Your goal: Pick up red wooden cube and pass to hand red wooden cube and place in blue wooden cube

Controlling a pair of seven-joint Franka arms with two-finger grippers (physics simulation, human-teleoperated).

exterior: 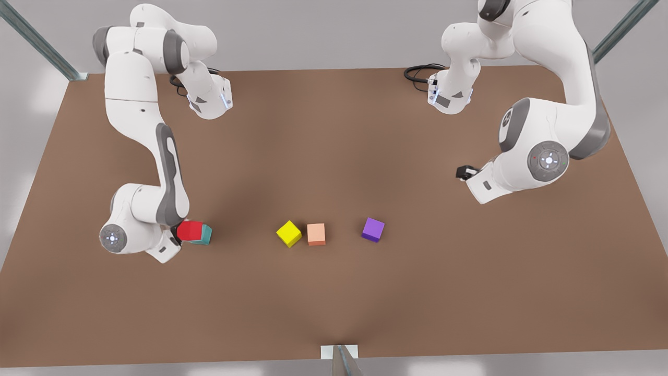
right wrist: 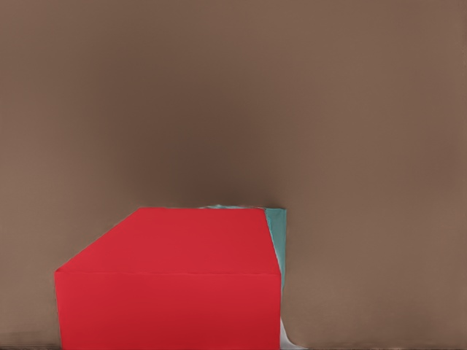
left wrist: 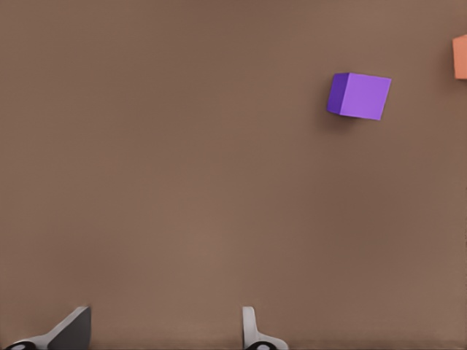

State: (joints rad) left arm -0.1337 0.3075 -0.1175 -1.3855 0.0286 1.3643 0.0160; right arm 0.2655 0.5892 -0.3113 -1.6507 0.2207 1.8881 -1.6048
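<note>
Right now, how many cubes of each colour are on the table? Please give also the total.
Red wooden cube: 1
Blue wooden cube: 1
Yellow cube: 1
Salmon-orange cube: 1
Purple cube: 1
Total: 5 cubes

A plain matte bright red wooden cube (exterior: 189, 230) is seen against a teal, light blue-green wooden cube (exterior: 204, 235). A yellow cube (exterior: 288, 233), a salmon-orange cube (exterior: 316, 234) and a purple cube (exterior: 373, 230) are shown on the uniformly brown table (exterior: 334, 308). The arms are coloured white and grey.
</note>
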